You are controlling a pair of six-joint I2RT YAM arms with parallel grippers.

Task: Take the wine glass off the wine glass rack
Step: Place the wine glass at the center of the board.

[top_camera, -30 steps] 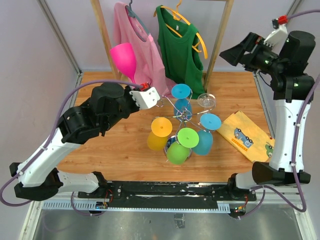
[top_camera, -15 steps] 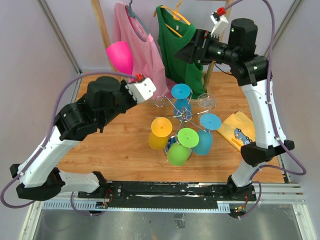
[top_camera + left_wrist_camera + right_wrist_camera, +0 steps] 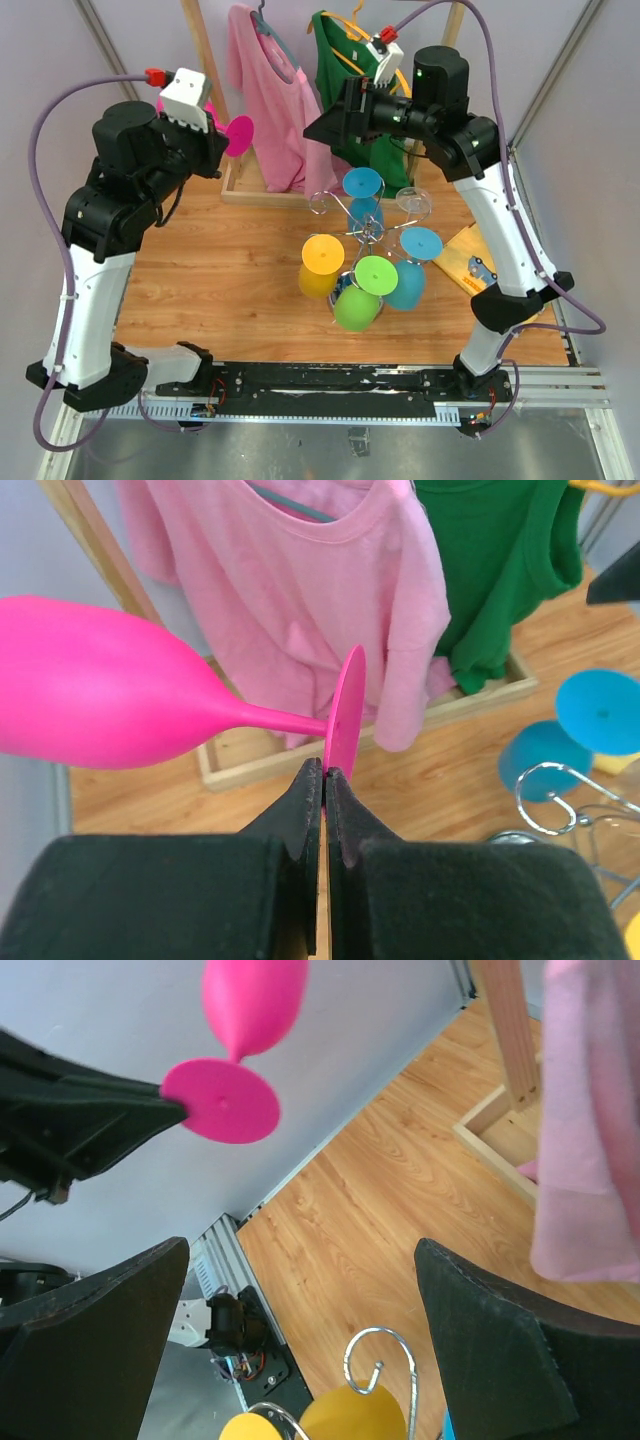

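The pink wine glass (image 3: 100, 695) is off the rack and lies sideways in the air. My left gripper (image 3: 325, 772) is shut on the rim of its round foot (image 3: 238, 135), high at the back left. The chrome wine glass rack (image 3: 365, 232) stands mid-table with several coloured glasses hanging bowl-down. My right gripper (image 3: 318, 128) hangs open above the rack's back, facing the pink glass (image 3: 250, 1000) with nothing between its fingers. One curled rack arm (image 3: 378, 1355) shows below it.
A wooden clothes rail (image 3: 205, 60) at the back carries a pink shirt (image 3: 275, 90) and a green top (image 3: 365, 95). A yellow printed cloth (image 3: 495, 270) lies at the right. A clear glass (image 3: 412, 200) hangs at the rack's back right.
My left arm rose and swung back to the left, carrying the pink glass away from the rack. My right arm swung in from the far right to above the rack.
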